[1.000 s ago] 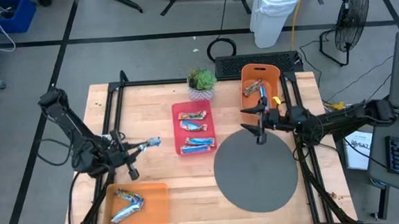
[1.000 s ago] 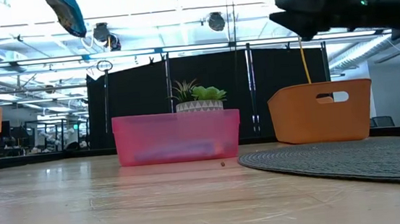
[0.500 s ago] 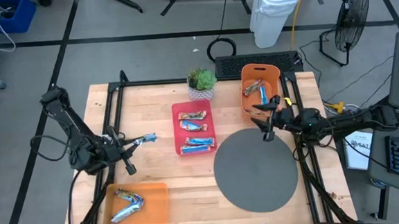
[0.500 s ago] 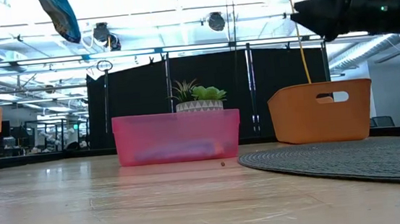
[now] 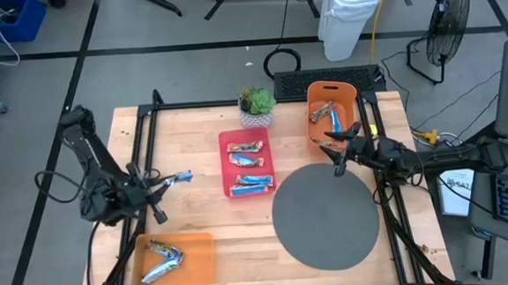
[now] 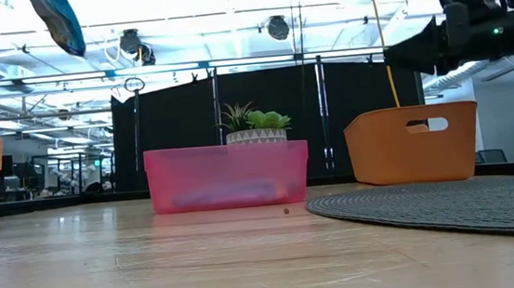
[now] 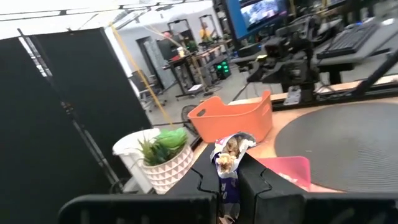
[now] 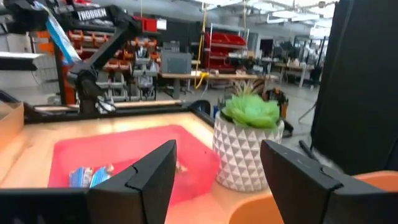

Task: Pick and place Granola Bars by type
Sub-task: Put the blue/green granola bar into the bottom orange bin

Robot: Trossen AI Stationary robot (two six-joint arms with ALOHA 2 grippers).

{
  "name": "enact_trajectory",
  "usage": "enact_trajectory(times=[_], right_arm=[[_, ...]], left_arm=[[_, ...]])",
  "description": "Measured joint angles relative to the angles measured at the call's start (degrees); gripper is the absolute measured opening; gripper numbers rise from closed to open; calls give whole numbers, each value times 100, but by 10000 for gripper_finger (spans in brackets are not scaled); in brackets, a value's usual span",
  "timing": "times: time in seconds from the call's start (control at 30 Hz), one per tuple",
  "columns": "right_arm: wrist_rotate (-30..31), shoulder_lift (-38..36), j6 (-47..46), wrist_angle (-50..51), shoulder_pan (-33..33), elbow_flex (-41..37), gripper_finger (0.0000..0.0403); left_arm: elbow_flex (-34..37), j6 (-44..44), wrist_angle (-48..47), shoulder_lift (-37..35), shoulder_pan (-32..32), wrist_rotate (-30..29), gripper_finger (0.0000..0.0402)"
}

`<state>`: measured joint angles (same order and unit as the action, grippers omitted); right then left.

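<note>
Above bare wood, left pincer [image 5: 166,180] clenching blue bar [image 5: 182,176]; right pincer [image 5: 335,145] released.

Your wooden bench [image 5: 214,211] carries | red tray [image 5: 247,163] centre | two orange trays [image 5: 175,261] [image 5: 332,111] | grey round mat [image 5: 325,215] | potted plant [image 5: 256,105]

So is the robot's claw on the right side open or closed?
Open. In the right wrist view, the right gripper has its two dark fingers spread wide apart with nothing held between them.
</note>
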<state>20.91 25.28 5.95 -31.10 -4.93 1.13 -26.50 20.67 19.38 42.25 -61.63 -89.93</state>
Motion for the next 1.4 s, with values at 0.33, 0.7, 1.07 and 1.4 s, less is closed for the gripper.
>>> enact_trajectory(times=[0.33, 0.7, 1.07, 1.4], right_arm=[[3, -203, -530, 1043, 0, -2, 217], [0, -203, -527, 996, 0, -7, 217], [-2, -203, -528, 996, 0, -12, 217], [-3, -203, -527, 998, 0, -12, 217]], left_arm=[[0, -923, -887, -302, -491, -3, 14], [0, -2809, -1562, -391, -489, 1577, 14], [-1321, -3477, -2532, 1005, -489, 3356, 14], [-3625, -7446, -6362, 3468, -243, 5551, 14]])
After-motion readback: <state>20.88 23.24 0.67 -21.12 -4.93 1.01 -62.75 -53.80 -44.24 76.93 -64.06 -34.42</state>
